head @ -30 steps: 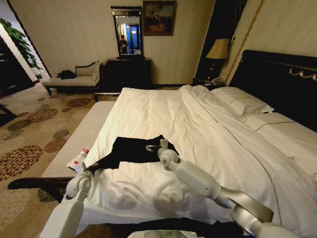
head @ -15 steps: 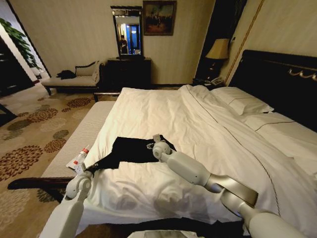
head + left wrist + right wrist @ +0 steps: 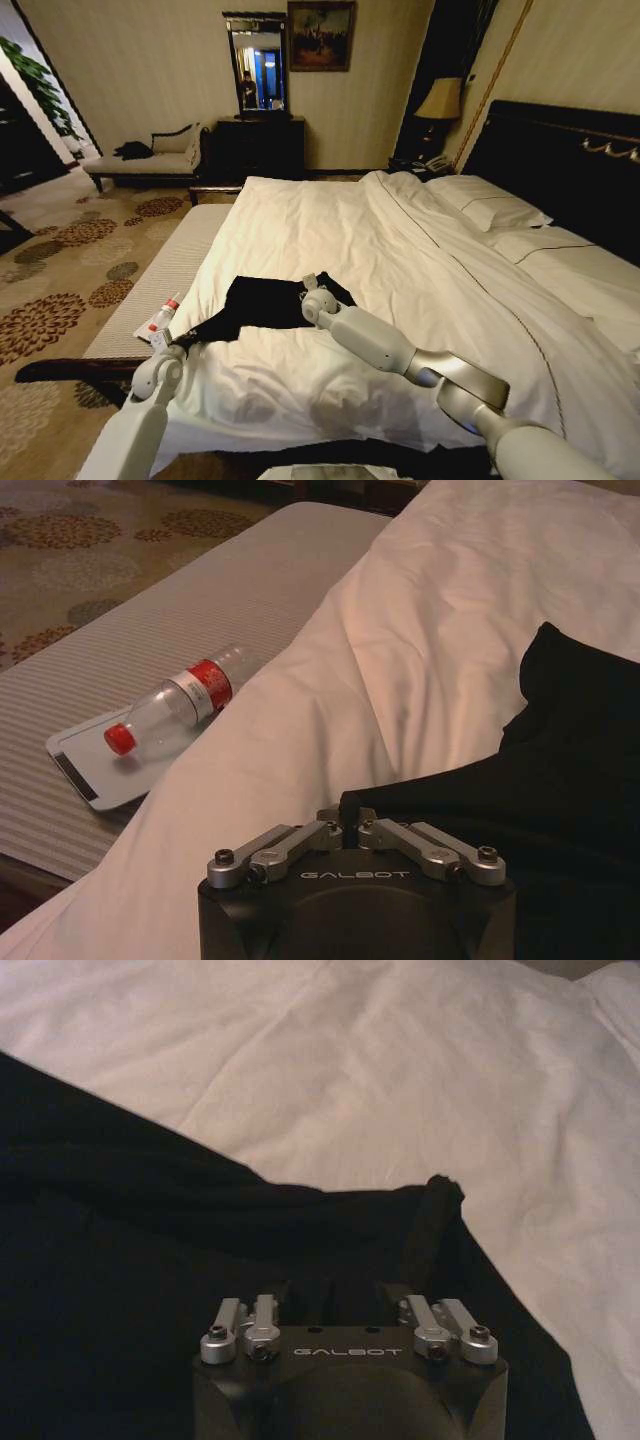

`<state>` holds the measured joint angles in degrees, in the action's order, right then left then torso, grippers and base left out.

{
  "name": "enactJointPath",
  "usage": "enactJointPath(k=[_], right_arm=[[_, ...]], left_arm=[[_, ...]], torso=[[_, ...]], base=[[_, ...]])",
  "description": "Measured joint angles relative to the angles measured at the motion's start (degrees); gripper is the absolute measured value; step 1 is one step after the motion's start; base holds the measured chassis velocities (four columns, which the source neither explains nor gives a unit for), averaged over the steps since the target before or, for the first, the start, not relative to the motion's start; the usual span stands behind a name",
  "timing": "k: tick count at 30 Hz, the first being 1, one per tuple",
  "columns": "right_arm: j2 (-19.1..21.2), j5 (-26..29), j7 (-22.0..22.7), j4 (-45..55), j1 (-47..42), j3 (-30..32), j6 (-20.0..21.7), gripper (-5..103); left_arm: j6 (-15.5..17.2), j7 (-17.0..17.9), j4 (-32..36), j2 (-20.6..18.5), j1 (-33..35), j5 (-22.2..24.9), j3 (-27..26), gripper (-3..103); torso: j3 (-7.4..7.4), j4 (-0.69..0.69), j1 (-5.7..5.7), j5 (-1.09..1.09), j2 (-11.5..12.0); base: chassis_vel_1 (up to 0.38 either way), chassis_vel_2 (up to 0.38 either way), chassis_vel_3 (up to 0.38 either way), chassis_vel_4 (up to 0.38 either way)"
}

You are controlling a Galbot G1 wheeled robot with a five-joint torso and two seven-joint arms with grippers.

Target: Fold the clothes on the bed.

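Black short-sleeved T-shirt [image 3: 262, 303] lies crumpled near the foot-side edge of the large white-sheeted bed [image 3: 400, 270], long axis running left to right across the robot's front. Left gripper [image 3: 347, 832] sits at the shirt's left end, pinched together on a bit of black cloth at the bed edge. Right gripper [image 3: 311, 287] is over the shirt's right end, fingers sunk in dark fabric; still closing, not clamped yet. Each arm has its own end.
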<state>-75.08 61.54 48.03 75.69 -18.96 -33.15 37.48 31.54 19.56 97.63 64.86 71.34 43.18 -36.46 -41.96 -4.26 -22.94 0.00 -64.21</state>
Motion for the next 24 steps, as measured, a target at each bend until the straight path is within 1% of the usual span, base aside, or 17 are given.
enactJointPath(k=[1, 2, 3, 6, 7, 10, 11, 13, 15, 17, 19, 20, 21, 22, 24], right_arm=[[0.0, 0.0, 0.0, -0.1, -0.1, -0.1, 0.0, 50], [-0.1, -0.2, 0.1, -0.4, -0.2, -0.2, 0.2, 45], [-0.1, -0.2, 0.1, -0.4, -0.2, -0.2, 0.2, 45], [-0.2, -0.8, 0.3, -1.1, -0.5, -0.3, 0.6, 28], [-0.2, -0.8, 0.3, -1.1, -0.5, -0.3, 0.6, 28], [0.2, -1.1, 0.1, -0.9, -1.1, -0.2, 0.5, 13], [0.2, -1.1, 0.1, -0.9, -1.1, -0.2, 0.5, 13], [0.7, -1.5, -0.5, 0.2, -1.8, 0.0, -0.1, 3], [1.0, -1.8, -0.9, 0.7, -2.1, 0.1, -0.6, 3], [1.9, -2.5, -2.5, 2.2, -3.1, 0.7, -2.0, 1], [3.6, -3.3, -5.6, 4.8, -4.3, 2.1, -5.3, 0], [3.6, -3.3, -5.6, 4.8, -4.3, 2.1, -5.3, 0], [4.3, -3.7, -7.0, 5.7, -4.8, 2.7, -6.8, 0], [4.7, -3.9, -7.5, 6.0, -4.9, 2.9, -7.5, 0], [8.2, -6.4, -14.7, 8.8, -7.2, 5.9, -16.0, 0]], left_arm=[[0.0, 0.0, 0.0, 0.0, 0.0, 0.0, 0.0, 2], [0.0, 0.0, -0.1, -0.1, -0.2, 0.2, 0.0, 2], [0.0, 0.0, -0.1, -0.1, -0.2, 0.2, 0.0, 2], [0.0, 0.1, -0.5, -0.1, -0.5, 0.5, 0.1, 2], [0.0, 0.1, -0.5, -0.1, -0.5, 0.5, 0.1, 2], [0.0, 0.1, -1.0, -0.1, -0.8, 0.5, 0.2, 2], [0.0, 0.1, -1.0, -0.1, -0.8, 0.5, 0.2, 2], [0.0, 0.1, -1.2, 0.0, -1.0, 0.5, 0.3, 2], [0.0, 0.1, -1.3, 0.0, -1.0, 0.6, 0.3, 2], [0.0, 0.2, -1.3, -0.1, -1.2, 0.7, 0.3, 2], [0.0, 0.3, -1.0, -0.3, -1.4, 1.2, 0.1, 2], [0.0, 0.3, -1.0, -0.3, -1.4, 1.2, 0.1, 2], [0.0, 0.3, -0.8, -0.4, -1.4, 1.4, 0.1, 2], [0.0, 0.4, -0.7, -0.4, -1.5, 1.4, 0.0, 2], [-0.5, 0.4, 0.1, -0.6, -1.8, 1.9, 0.0, 2]], torso=[[0.00, 0.00, 0.00, 0.00, 0.0], [0.00, 0.00, 0.00, 0.00, 0.0], [0.00, 0.00, 0.00, 0.00, 0.0], [0.00, 0.00, 0.00, 0.00, 0.0], [0.00, 0.00, 0.00, 0.00, 0.0], [0.00, 0.01, 0.00, 0.00, 0.0], [0.00, 0.01, 0.00, 0.00, 0.0], [0.00, 0.00, 0.00, 0.00, 0.0], [0.00, 0.00, 0.00, 0.00, 0.0], [0.00, 0.00, 0.00, 0.00, 0.0], [0.00, 0.01, 0.00, 0.00, 0.0], [0.00, 0.01, 0.00, 0.00, 0.0], [0.00, 0.02, 0.00, 0.01, 0.0], [0.00, 0.02, 0.00, 0.01, 0.0], [0.00, 0.02, 0.00, 0.02, 0.0]], base=[[0.000, 0.000, 0.000, 0.000], [0.000, 0.000, 0.000, 0.000], [0.000, 0.000, 0.000, 0.000], [0.000, 0.000, 0.000, 0.000], [0.000, 0.000, 0.000, 0.000], [0.000, 0.000, 0.000, 0.000], [0.000, 0.000, 0.000, 0.000], [0.000, 0.000, 0.000, 0.000], [0.000, 0.000, 0.000, 0.000], [0.000, 0.000, 0.000, 0.000], [0.000, 0.000, 0.000, 0.000], [0.000, 0.000, 0.000, 0.000], [0.000, 0.000, 0.000, 0.000], [0.000, 0.000, 0.000, 0.000], [0.000, 0.000, 0.000, 0.000]])
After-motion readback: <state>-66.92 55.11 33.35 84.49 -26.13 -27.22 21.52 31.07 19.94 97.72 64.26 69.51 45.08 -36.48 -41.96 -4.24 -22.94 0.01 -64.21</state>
